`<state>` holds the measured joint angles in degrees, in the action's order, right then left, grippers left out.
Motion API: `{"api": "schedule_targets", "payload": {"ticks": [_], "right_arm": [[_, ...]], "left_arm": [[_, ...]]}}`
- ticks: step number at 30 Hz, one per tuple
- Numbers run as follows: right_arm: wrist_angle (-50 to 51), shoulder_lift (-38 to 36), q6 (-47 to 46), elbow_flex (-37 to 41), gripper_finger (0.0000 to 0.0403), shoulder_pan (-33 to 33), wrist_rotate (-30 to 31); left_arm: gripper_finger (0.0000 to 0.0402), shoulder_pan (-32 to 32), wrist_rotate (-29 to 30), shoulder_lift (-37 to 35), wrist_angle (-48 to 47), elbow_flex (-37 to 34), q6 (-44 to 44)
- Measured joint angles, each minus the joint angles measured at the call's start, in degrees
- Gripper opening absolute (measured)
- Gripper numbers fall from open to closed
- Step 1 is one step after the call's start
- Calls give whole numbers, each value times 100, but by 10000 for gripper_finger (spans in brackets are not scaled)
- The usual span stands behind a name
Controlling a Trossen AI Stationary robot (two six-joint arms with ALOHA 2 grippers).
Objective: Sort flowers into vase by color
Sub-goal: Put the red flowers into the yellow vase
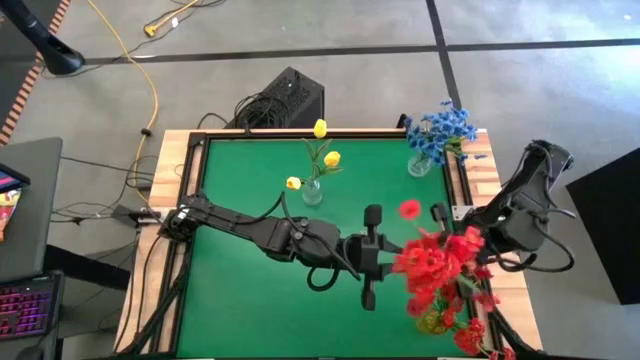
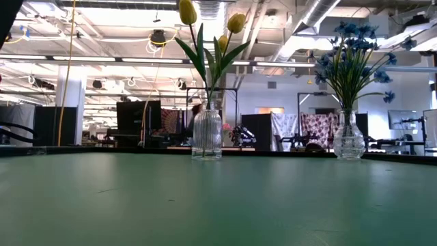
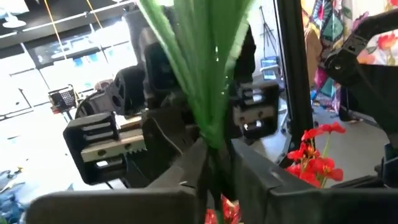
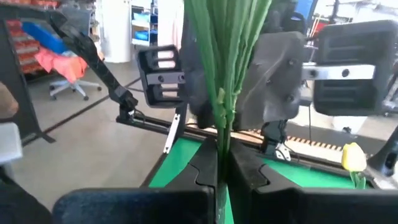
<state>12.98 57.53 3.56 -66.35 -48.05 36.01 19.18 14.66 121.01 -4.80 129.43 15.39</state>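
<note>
A bunch of red flowers (image 1: 440, 265) hovers over the table's right side, and its blooms hide the stems from above. My left gripper (image 1: 388, 258) reaches in from the left and is shut on the green stems (image 3: 211, 112). My right gripper (image 4: 221, 171) comes from the right, also shut on the stems; in the high view the blooms cover it. Yellow tulips (image 1: 318, 160) stand in a clear vase (image 2: 207, 133). Blue flowers (image 1: 440, 130) stand in a second glass vase (image 2: 349, 137). Neither gripper nor the red bunch shows in the low view. My left gripper pinches the bundle of green stems (image 3: 214, 140) between its two fingers, level from the table's left, fingers across the stems. The bunch is off the table. My right gripper pinches the same stem bundle (image 4: 222, 140) between its fingers, level from the table's right, across the stems, facing the left gripper.
More red blooms (image 1: 470, 335) and a yellowish vase (image 1: 433, 320) sit at the table's near right corner, under the held bunch. A wooden frame (image 1: 480, 175) borders the green mat (image 1: 250, 180). The mat's left half is bare. Cables and a black box (image 1: 290, 95) lie beyond the far edge.
</note>
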Motion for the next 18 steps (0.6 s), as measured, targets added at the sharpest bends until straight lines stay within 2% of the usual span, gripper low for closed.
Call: {"api": "schedule_targets", "payload": {"ticks": [3,7,10,18], "right_arm": [[153,-186,-203,0,38,0,43],[254,-466,-310,0,38,3,65],[249,-645,-311,0,38,4,65],[703,-1092,-506,-1,38,2,61]], "left_arm": [[89,6,90,-40,-119,0,105],[144,40,709,-248,-318,0,271],[174,76,837,-520,-693,2,268],[191,391,837,-1021,-2857,7,-604]]}}
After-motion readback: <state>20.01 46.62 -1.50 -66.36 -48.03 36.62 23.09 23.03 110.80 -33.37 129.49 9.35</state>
